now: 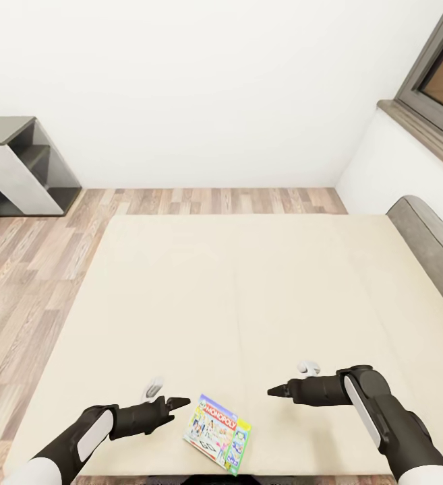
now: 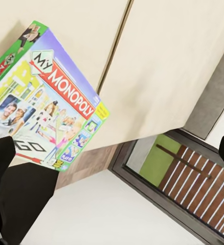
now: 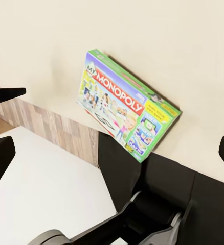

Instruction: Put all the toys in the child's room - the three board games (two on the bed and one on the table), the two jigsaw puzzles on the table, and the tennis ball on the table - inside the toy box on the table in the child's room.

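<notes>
**Monopoly box waits at the mattress edge**

Because the Monopoly box (image 1: 218,433) lies flat near the bed's (image 1: 248,283) near edge, a sideways nudge could push it off onto the floor. Both arms reach forward low over the mattress, flanking it: left gripper (image 1: 174,403) just beside it, right gripper (image 1: 278,390) farther off, each open and empty.

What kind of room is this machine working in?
Most likely a bedroom, perhaps a child's: a wide beige bed with a grey headboard, a Monopoly box lying on it, wood-plank floor and a window.
</notes>
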`<state>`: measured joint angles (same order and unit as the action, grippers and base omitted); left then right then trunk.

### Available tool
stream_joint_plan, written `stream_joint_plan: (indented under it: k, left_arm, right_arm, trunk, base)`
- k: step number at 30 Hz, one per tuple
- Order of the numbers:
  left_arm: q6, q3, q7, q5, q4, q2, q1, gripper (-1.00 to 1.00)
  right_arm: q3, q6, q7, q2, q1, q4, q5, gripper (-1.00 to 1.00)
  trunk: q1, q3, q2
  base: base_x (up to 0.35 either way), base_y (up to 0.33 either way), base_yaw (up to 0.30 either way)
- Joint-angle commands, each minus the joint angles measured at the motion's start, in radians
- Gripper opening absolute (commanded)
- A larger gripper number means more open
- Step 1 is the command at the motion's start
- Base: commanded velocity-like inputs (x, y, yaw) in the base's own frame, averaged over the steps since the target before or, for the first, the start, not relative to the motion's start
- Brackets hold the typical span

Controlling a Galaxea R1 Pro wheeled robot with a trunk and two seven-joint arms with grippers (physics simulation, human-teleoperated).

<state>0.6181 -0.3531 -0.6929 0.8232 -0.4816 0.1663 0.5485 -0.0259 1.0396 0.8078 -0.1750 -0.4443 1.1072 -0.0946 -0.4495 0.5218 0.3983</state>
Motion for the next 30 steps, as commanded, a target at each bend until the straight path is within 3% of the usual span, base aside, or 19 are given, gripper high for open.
stream_joint_plan:
  k: [1, 12, 19, 24, 30]
  left_arm:
    - [0.005, -0.004, 0.001, 0.008, 0.000, 0.001, 0.001, 1.00]
    - [-0.022, -0.002, 0.000, 0.009, -0.001, 0.002, 0.000, 1.00]
    - [-0.054, -0.003, -0.003, 0.012, -0.008, 0.002, -0.001, 1.00]
    - [-0.076, -0.005, -0.013, 0.013, -0.021, 0.001, -0.002, 1.00]
    - [-0.083, -0.006, -0.021, 0.014, -0.044, 0.001, -0.005, 1.00]
  right_arm:
    - [-0.002, 0.008, -0.006, -0.001, -0.001, 0.001, -0.010, 1.00]
    - [0.003, 0.008, 0.000, -0.005, 0.000, 0.002, -0.008, 1.00]
    - [0.039, 0.008, 0.002, -0.007, 0.005, 0.002, -0.008, 1.00]
    - [0.083, -0.032, 0.005, -0.008, 0.009, 0.002, -0.008, 1.00]
    - [0.100, -0.054, 0.006, -0.008, 0.014, 0.011, -0.007, 1.00]
  trunk:
    - [0.000, 0.003, 0.002]
    - [0.000, 0.016, 0.002]
    - [0.000, 0.019, 0.002]
    - [0.000, 0.019, 0.002]
    - [0.000, 0.020, 0.002]
  base:
    - [0.000, 0.000, 0.000]
    - [0.000, 0.000, 0.000]
    - [0.000, 0.000, 0.000]
    - [0.000, 0.000, 0.000]
    - [0.000, 0.000, 0.000]
